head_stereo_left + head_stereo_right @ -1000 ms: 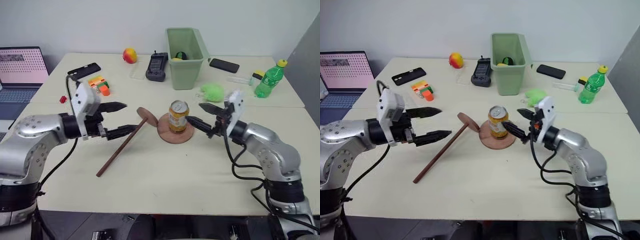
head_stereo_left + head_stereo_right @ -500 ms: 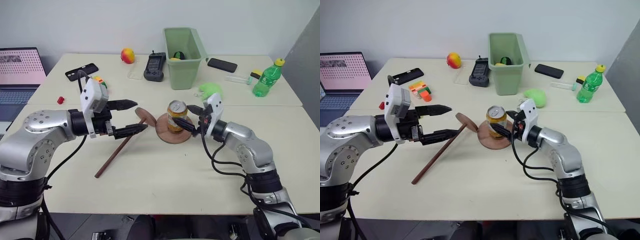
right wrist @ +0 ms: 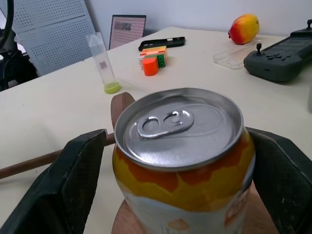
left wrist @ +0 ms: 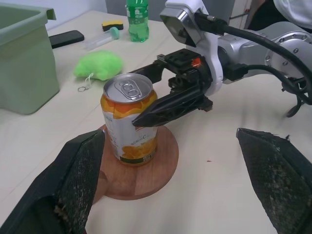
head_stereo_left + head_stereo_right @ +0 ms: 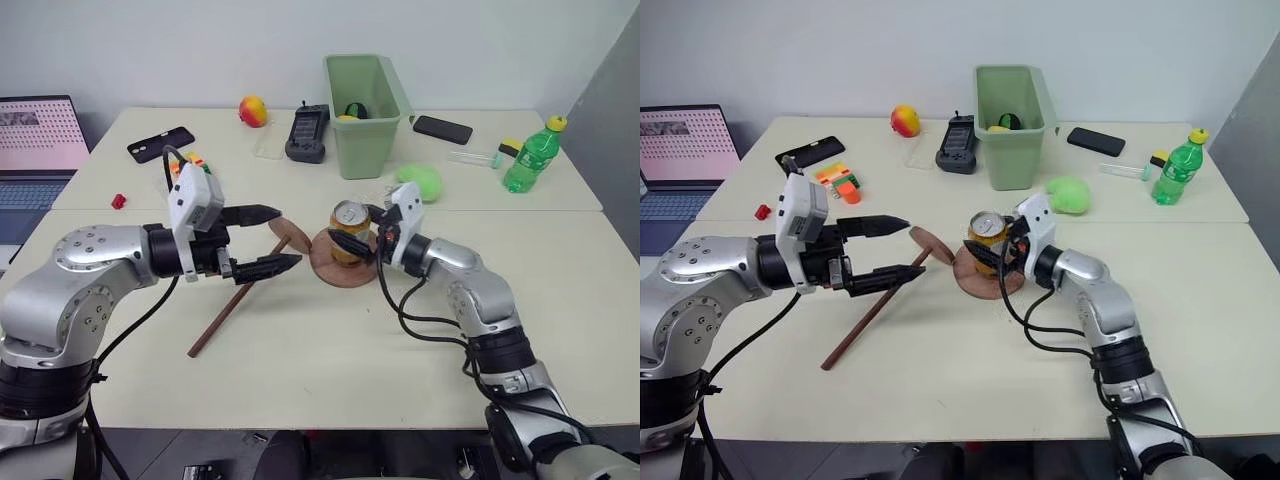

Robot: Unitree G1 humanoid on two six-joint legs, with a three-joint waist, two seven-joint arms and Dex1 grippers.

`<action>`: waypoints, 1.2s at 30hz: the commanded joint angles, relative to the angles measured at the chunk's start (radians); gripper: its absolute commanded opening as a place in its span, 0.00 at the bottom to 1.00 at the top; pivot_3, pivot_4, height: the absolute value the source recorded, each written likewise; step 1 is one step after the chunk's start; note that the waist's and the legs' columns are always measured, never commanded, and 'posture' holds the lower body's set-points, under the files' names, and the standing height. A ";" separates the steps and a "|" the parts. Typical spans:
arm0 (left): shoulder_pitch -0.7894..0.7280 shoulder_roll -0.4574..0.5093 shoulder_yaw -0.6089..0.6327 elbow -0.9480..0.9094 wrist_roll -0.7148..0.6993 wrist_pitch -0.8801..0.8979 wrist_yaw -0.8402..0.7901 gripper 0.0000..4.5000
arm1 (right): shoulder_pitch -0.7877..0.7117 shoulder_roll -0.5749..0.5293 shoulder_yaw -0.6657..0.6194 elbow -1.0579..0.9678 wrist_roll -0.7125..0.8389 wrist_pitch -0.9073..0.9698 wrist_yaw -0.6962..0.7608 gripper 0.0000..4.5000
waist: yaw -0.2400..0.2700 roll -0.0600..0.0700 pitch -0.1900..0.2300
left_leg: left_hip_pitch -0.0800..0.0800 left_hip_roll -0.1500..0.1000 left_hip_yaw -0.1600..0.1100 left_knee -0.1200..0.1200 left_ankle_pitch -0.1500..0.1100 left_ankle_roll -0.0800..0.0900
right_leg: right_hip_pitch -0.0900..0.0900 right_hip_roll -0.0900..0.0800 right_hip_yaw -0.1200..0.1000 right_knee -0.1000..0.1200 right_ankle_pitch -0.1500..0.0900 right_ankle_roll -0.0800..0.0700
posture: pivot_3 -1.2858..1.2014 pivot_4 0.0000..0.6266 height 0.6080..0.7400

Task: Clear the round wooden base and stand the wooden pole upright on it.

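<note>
1. Currently the right gripper (image 5: 350, 240) has its two black tapered fingers spread around a can (image 5: 350, 231), one finger on each side; the right wrist view shows a gap on the left side only, so no firm grip is visible.
2. Can: a cylinder with a brushed aluminium lid, pull tab and orange-yellow printed wall, upright between those fingers.
3. The round wooden base (image 5: 348, 268) sits directly under the can: a flat, smooth, reddish-brown disc lying below the right fingertips. The can covers its middle.
4. The left gripper (image 5: 268, 240) is wide open and empty, its fingers level and pointing toward the can; the rough, grainy inner pads (image 4: 78, 175) show in the left wrist view.
5. The wooden pole (image 5: 240, 298) is a thin, dark-brown round rod lying flat on the table (image 5: 330, 360), running diagonally under the lower left finger. Its small disc end (image 5: 290, 232) lies just past the left fingertips, beside the base rim; whether they touch I cannot tell.
6. Beyond the can is a fuzzy green ball (image 5: 424, 182) and a matte green plastic bin (image 5: 366, 115).
</note>
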 commanded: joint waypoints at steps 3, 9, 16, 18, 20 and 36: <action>0.003 0.004 0.038 -0.030 -0.019 -0.006 0.012 1.00 | -0.016 0.013 0.010 0.020 -0.036 -0.074 0.010 0.92 | 0.000 0.000 0.000 | 0.000 0.000 0.000 0.000 0.000 0.000 | 0.000 0.000 0.000 0.000 0.000 0.000 | 0.52 0.24 1.00; -0.008 0.002 0.035 -0.028 -0.024 -0.001 0.020 1.00 | -0.016 0.021 0.002 0.032 -0.040 -0.099 0.009 0.80 | 0.000 0.000 0.000 | 0.000 0.000 0.000 0.000 0.000 0.000 | 0.000 0.000 0.000 0.000 0.000 0.000 | 0.52 0.24 1.00; -0.011 0.003 0.034 -0.029 -0.032 0.000 0.023 1.00 | -0.009 0.011 -0.040 -0.060 0.016 -0.047 0.010 0.80 | 0.000 0.000 0.000 | 0.000 0.000 0.000 0.000 0.000 0.000 | 0.000 0.000 0.000 0.000 0.000 0.000 | 0.52 0.24 1.00; -0.031 -0.003 0.030 -0.029 -0.051 0.013 0.027 1.00 | -0.016 -0.008 -0.085 -0.110 0.054 0.000 -0.007 0.80 | 0.001 0.000 0.000 | -0.001 0.000 0.000 0.000 0.000 0.000 | 0.000 0.000 0.000 0.000 0.000 0.000 | 0.52 0.24 1.00; -0.043 -0.007 0.026 -0.031 -0.063 0.021 0.028 1.00 | -0.022 -0.023 -0.118 -0.140 0.075 0.033 -0.027 0.80 | 0.003 0.000 0.001 | -0.001 0.000 0.000 0.000 0.000 0.000 | -0.001 -0.001 0.000 0.000 0.000 0.000 | 0.52 0.24 1.00; -0.200 -0.155 -0.122 0.008 -0.027 -0.005 0.009 1.00 | -0.194 -0.235 -0.344 0.384 -0.176 -0.179 -0.432 0.80 | -0.003 0.001 0.001 | -0.002 -0.001 0.006 0.000 0.000 0.000 | -0.001 0.000 0.002 -0.001 0.000 0.000 | 0.52 0.24 1.00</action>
